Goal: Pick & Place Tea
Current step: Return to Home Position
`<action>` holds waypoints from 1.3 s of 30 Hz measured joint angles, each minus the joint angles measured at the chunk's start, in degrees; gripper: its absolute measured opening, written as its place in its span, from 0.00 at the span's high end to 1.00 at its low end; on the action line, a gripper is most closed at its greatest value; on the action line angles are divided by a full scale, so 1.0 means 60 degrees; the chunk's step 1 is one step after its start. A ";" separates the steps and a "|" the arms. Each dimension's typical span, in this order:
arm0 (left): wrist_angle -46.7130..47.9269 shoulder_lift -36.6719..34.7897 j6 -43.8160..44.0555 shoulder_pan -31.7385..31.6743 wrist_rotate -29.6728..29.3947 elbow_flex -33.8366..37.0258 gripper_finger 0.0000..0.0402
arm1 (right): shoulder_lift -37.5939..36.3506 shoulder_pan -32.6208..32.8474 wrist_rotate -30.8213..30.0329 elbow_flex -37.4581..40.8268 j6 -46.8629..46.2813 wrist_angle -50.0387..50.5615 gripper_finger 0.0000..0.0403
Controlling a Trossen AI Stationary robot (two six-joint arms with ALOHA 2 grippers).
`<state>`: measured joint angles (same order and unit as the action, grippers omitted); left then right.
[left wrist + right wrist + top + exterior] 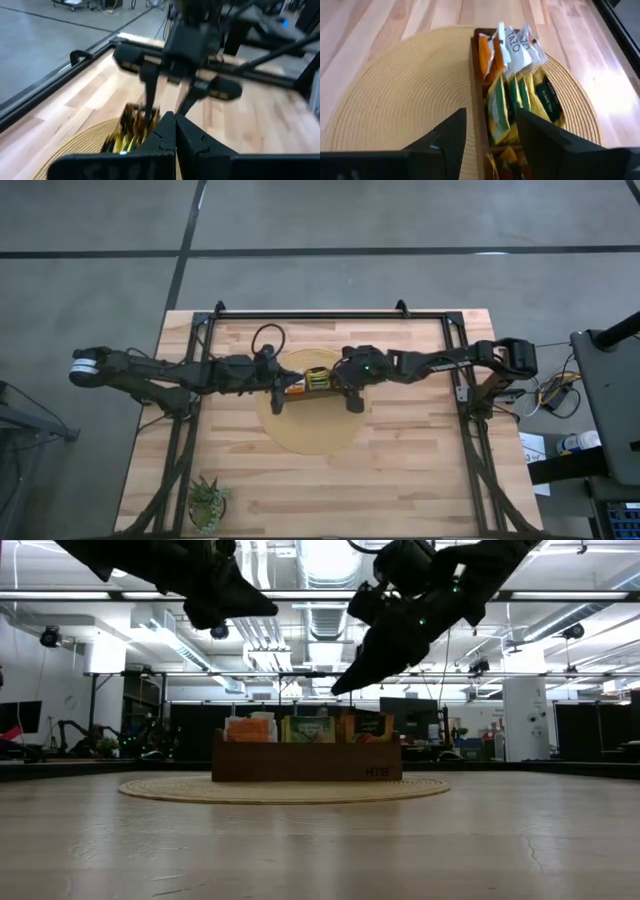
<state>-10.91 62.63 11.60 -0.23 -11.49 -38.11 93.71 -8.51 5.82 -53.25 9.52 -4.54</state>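
Note:
A long dark-brown box (305, 762) stands on a round woven mat (300, 430) at the table's middle. The tea (520, 97) stands upright in the box's compartments: orange, white, and yellow and green sachets. My right gripper (490, 135) hangs above the box, slanting down, open, with nothing between its fingers; it also shows in the low view (345, 685). My left gripper (175, 132) is shut and holds nothing. It hovers higher up, over the box's left end (278, 398).
A small potted plant (207, 502) stands at the table's near left corner. A black metal frame (330, 314) runs along the far edge and down both sides. Bare wood lies in front of the mat.

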 joint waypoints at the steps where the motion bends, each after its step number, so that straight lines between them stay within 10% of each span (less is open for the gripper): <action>1: 0.0153 0.0000 -0.0134 -0.0007 -0.0002 0.0000 1.00 | -0.0093 0.0000 0.0001 0.0000 0.0105 0.0159 0.57; 11: 0.0762 0.0006 -0.1826 -0.0004 -0.0004 0.0529 1.00 | -0.1571 0.0004 -0.0982 0.0004 0.2056 0.1320 0.57; 39: -0.0179 -0.0160 -0.3454 -0.0008 -0.0211 0.0142 1.00 | -0.4413 0.0000 -0.1657 0.0004 0.0740 0.1433 0.55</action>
<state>-11.99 61.67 -9.12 -0.27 -12.75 -37.26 67.23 -8.51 -4.12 -53.23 13.96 4.06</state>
